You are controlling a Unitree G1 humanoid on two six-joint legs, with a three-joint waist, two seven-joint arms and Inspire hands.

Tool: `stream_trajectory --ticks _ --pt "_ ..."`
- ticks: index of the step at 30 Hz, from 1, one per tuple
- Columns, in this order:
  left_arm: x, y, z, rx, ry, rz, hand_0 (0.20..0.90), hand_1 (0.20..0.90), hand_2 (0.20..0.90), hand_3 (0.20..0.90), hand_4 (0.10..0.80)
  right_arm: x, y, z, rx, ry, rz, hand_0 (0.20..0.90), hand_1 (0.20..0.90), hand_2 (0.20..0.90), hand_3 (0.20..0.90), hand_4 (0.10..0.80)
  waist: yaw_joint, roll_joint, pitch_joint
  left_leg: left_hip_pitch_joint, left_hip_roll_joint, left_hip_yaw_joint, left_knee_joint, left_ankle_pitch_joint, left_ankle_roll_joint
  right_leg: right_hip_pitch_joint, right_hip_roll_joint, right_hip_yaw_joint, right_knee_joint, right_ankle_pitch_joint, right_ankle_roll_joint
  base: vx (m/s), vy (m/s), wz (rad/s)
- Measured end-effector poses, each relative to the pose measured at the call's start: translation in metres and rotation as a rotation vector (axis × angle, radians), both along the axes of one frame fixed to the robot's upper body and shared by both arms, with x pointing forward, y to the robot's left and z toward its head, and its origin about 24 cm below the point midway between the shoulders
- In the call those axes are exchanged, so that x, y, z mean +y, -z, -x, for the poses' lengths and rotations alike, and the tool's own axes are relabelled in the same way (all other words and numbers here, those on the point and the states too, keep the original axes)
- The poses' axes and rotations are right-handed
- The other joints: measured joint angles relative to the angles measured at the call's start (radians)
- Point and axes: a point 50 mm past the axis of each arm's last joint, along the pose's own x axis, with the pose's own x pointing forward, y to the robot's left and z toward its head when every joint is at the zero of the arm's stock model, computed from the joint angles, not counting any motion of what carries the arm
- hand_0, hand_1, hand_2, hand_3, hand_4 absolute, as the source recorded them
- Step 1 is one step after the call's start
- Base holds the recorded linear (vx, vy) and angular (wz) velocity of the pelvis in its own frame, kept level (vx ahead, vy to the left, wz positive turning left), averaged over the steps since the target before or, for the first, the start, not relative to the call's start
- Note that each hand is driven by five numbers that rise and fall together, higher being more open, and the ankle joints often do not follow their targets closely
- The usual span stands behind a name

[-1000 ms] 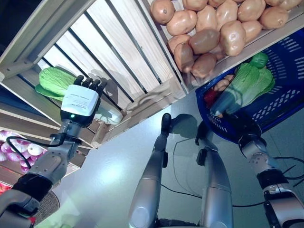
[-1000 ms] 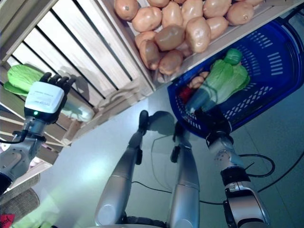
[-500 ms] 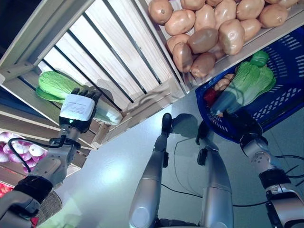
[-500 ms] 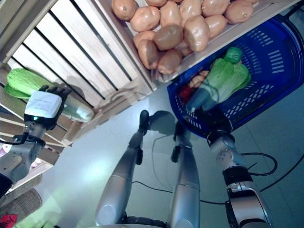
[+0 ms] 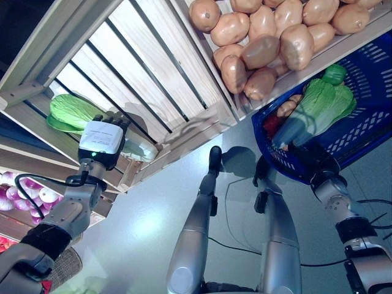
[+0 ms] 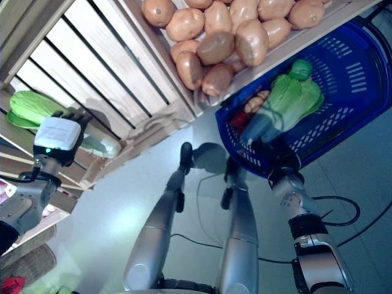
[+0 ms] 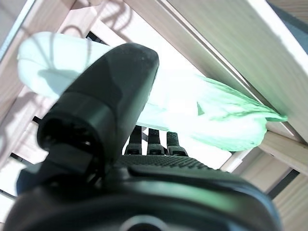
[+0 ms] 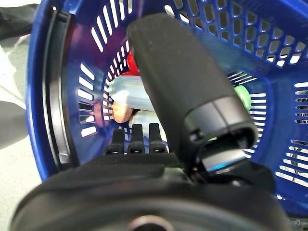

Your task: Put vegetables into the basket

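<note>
A green-leafed cabbage with a white stem (image 5: 68,109) lies on a lower shelf of the wooden stand. My left hand (image 5: 101,138) is over its middle with fairly straight fingers and the thumb apart. In the left wrist view the fingers (image 7: 154,142) reach up to the cabbage (image 7: 226,125). The blue basket (image 5: 370,86) stands on the floor and holds another cabbage (image 5: 321,104), a round green vegetable (image 5: 334,75), a red one (image 5: 271,124) and an orange one (image 5: 285,109). My right hand (image 5: 315,160) is at the basket's near rim with straight fingers (image 8: 137,137).
The slatted wooden stand (image 5: 153,61) runs across the upper left, with its shelf edge (image 5: 184,141) next to my left hand. Its upper crate (image 5: 343,49) borders the basket. Grey floor (image 5: 153,208) lies between the stand and the basket.
My left hand has shifted slightly over the cabbage on the shelf. The right hand has stayed at the basket's rim.
</note>
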Motion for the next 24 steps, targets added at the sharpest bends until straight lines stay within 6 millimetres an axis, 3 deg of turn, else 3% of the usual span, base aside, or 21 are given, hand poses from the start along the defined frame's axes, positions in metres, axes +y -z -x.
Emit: stream_trajectory --ticks 14,24 --pt "0.005 0.038 0.003 -0.237 0.001 -0.006 0.9 0.9 0.9 0.9 0.8 0.003 -0.005 -0.005 0.002 -0.027 0.027 0.9 0.9 0.9 0.9 0.8 -0.022 -0.003 0.0 -0.016 0.009 0.0 0.004 -0.003 -0.005 -0.005 0.009 -0.001 -0.013 0.005 0.008 0.0 0.0 0.0" --pt "0.007 0.044 0.008 -0.345 0.005 -0.032 0.9 0.9 0.9 0.9 0.8 0.006 -0.01 -0.009 0.003 -0.036 0.052 0.9 0.9 0.9 0.9 0.8 -0.028 -0.031 0.0 -0.042 0.009 0.0 0.009 -0.001 0.002 -0.027 0.009 0.001 -0.015 0.011 0.013 0.003 0.007 0.0"
